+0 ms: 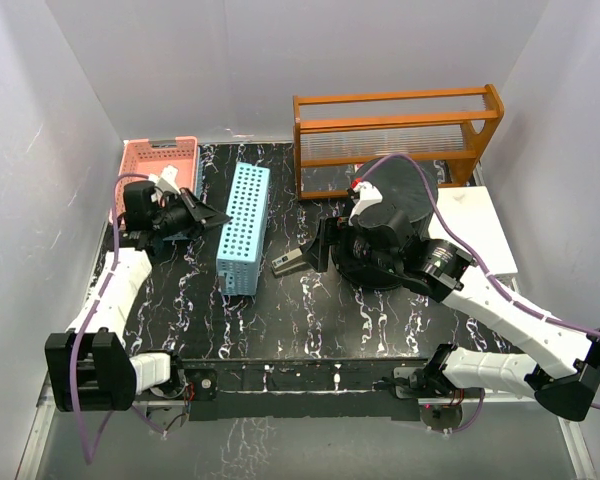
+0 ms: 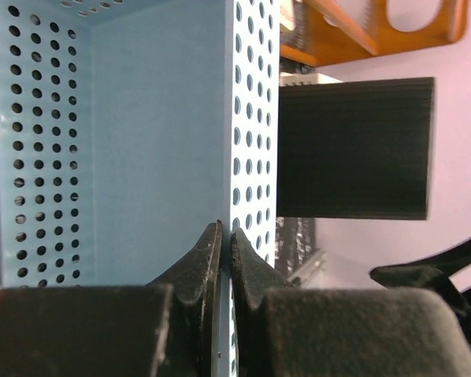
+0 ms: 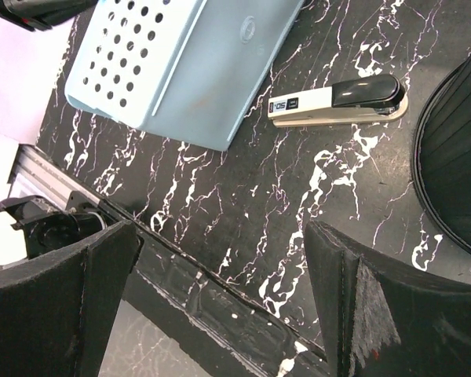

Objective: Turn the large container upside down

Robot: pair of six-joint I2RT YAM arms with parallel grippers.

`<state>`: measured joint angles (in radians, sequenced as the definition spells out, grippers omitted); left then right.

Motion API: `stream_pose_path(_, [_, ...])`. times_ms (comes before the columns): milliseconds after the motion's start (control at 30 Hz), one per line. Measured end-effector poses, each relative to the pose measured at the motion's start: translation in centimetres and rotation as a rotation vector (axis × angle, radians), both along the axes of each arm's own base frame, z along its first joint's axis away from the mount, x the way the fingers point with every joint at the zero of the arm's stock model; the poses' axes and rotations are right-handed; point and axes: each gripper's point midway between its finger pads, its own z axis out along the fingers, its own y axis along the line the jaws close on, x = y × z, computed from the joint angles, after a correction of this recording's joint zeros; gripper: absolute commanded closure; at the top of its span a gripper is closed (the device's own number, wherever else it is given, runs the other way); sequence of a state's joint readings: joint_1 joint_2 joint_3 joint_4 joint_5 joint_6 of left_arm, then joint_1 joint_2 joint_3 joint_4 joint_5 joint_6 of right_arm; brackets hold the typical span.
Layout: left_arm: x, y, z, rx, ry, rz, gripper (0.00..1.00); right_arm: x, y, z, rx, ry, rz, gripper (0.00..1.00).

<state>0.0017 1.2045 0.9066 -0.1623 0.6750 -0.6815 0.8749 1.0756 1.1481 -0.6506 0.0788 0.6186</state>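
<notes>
- The large container [image 1: 408, 183] stands at the back right of the worktop [image 1: 310, 330], just in front of the wooden rack [image 1: 395, 130]. My right arm covers most of it from above, so I cannot say for certain which end is up.
- The right gripper [image 3: 220, 236] hovers well up beside the container, on the side toward the middle of the worktop. Its jaws are spread wide and hold nothing. In its wrist view only the curved lower edge of the container shows, at the right border.
- The left gripper [image 2: 225, 236] has its jaws pressed almost together on the thin perforated wall of the blue basket [image 1: 245, 225]. The basket stands on its long side, well apart from the container.
- A stapler [image 3: 337, 100] lies between the basket and the container, near the right jaws.
- I judge the step in hand is to tip the blue basket with the left gripper. The container's body looks too wide for the opening, so I would take the wall itself, one jaw inside and one outside.
- The ribbed plastic may flex and slip. I would grip deep, close firmly, and lift clear of the worktop before I roll the wrist.
- During the swing I would stay away from the stapler and the rack.
</notes>
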Motion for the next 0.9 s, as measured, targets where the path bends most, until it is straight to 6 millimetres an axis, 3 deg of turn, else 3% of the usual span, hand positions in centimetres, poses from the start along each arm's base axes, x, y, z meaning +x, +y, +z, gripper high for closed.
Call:
stream_pose_path(167, [-0.8,-2.7,0.4,-0.141,0.025,-0.033,1.00,0.1,0.1,0.2,0.013,0.001,-0.005,0.12])
stream_pose_path(300, [-2.0,-5.7,2.0,-0.191,0.013,-0.099,1.00,0.2,0.4,0.3,0.026,-0.005,-0.003,0.12])
stream_pose_path(400, [-2.4,-6.7,3.5,-0.233,-0.010,-0.122,1.00,0.1,0.5,-0.1,0.025,0.004,0.002,0.12])
stream_pose_path(667, [-2.2,-6.1,2.9,-0.234,-0.017,-0.102,1.00,0.1,0.9,-0.1,0.035,0.008,0.010,0.12])
stream_pose_path(800, [-1.5,-4.1,1.9,-0.211,-0.019,-0.058,1.00,0.1,0.8,0.1,0.038,0.005,0.009,0.12])
stream_pose_path(900, [-1.4,-2.4,0.1,-0.178,0.026,-0.015,1.00,0.0,0.7,0.3,0.043,-0.001,0.006,0.12])
